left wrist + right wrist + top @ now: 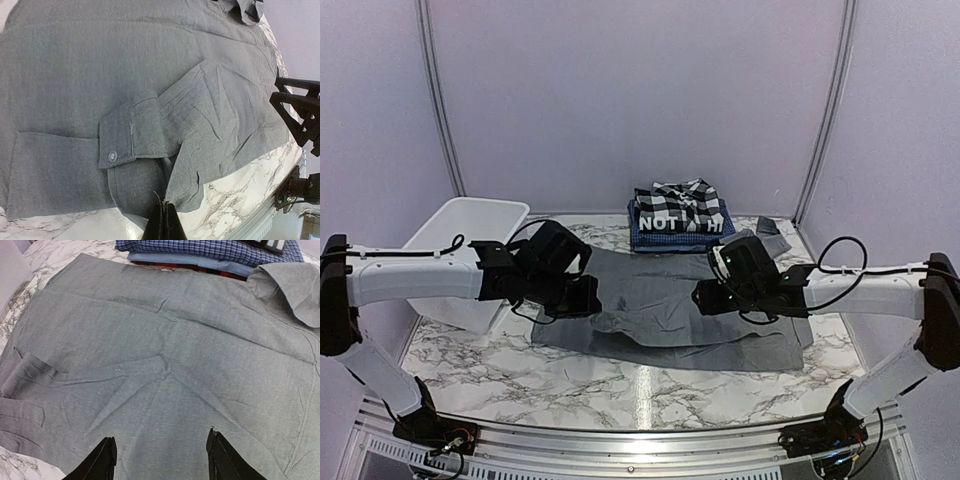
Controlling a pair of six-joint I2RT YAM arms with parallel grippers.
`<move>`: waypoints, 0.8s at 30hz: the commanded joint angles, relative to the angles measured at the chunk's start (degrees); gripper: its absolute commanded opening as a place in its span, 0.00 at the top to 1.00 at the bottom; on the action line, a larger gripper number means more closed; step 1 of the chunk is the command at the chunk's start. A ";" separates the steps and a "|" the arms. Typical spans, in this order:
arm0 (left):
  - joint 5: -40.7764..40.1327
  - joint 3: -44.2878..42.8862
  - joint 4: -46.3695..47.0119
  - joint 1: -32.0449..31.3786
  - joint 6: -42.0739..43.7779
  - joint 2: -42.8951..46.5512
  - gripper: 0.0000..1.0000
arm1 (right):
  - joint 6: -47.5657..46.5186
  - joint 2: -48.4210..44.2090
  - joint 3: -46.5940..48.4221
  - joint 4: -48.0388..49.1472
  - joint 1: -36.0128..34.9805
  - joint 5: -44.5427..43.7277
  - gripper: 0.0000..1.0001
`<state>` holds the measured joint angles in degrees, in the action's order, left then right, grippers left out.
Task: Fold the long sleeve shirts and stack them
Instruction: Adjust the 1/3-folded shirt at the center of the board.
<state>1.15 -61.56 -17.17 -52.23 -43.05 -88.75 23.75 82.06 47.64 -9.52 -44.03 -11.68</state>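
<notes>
The grey shirt (660,300) lies spread on the marble table, one sleeve to the back right. A sleeve is folded across its body, and the buttoned cuff (112,156) shows in the left wrist view. My left gripper (582,298) is at the shirt's left side. It (167,207) is shut on the folded sleeve near its cuff, where a thin sliver of grey cloth pokes out between the tips. Over the shirt's right half, my right gripper (705,297) hovers open above the cloth (165,340), nothing between its fingers (105,455). Folded shirts (680,215) are stacked behind: plaid, lettered black, blue checked (210,250).
A white plastic tub (460,240) stands at the back left, close behind my left arm. Bare marble table (620,390) shows in front of the shirt. The right arm's gripper (300,115) appears at the edge of the left wrist view.
</notes>
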 commanded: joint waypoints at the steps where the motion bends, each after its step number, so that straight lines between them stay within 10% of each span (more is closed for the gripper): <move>1: -5.54 -1.69 -8.19 1.47 2.99 0.02 1.00 | 0.48 -2.52 -1.65 -0.60 2.45 0.17 0.43; 10: -5.13 -1.19 -9.30 3.93 4.48 -7.82 0.99 | 1.32 -3.58 -5.17 -0.58 3.03 -0.20 0.42; 16: -7.17 -1.51 -9.71 4.19 3.92 -9.32 0.50 | 1.39 -4.10 -6.02 -1.74 3.20 -1.00 0.42; 24: -7.87 -6.46 -9.46 7.02 5.96 -10.75 0.48 | 1.37 -2.78 -3.95 -0.74 3.42 0.81 0.42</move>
<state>-5.69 -63.68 -25.65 -46.92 -39.22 -98.59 24.43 79.11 41.34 -10.85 -41.17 -11.55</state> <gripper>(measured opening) 0.527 0.580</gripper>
